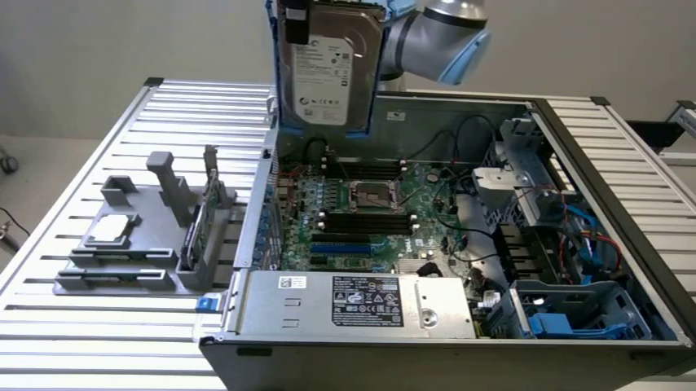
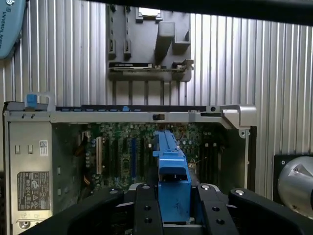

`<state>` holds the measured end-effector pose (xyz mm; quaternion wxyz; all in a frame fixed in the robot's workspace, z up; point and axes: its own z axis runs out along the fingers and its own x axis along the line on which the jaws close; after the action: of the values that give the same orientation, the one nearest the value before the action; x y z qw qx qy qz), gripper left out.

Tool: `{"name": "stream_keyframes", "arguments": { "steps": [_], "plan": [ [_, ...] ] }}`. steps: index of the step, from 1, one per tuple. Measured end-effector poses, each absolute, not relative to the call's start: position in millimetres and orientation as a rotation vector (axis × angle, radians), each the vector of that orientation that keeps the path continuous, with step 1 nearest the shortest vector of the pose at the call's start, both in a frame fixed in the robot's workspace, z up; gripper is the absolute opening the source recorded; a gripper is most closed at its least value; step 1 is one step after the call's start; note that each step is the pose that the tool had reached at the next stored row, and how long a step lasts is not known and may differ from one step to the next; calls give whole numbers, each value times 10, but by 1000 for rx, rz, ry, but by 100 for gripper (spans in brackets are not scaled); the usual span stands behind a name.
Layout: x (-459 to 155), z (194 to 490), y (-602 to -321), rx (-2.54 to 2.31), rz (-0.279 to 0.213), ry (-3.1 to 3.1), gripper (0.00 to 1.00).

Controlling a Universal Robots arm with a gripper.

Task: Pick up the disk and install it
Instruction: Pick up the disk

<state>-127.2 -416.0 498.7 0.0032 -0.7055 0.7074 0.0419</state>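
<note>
Black fingers [image 2: 145, 210] of the end effector [image 2: 173, 208] press closed on the blue side rail of the disk [image 2: 173, 176], gripping it. From the exterior view, the disk [image 1: 329, 69] hangs upright, white label showing, above the far wall of the open computer case [image 1: 457, 102]. Below lies the motherboard [image 1: 364, 212]. A grey holder [image 1: 130, 261] sits on the slatted tabletop [image 1: 98, 342], at the exterior view's left

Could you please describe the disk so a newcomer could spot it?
Find the open computer case on the slatted table. Above it, the disk hangs upright in the arm's pincer. Unlike the small flat chip in the grey holder, it shows a white label and blue side rails.
</note>
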Motion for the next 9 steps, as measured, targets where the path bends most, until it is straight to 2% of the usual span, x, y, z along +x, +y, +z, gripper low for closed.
{"name": "stream_keyframes", "arguments": {
  "steps": [9],
  "plan": [
    [-966,4980,-4351,-2211,129,2217,32]
  ]
}}
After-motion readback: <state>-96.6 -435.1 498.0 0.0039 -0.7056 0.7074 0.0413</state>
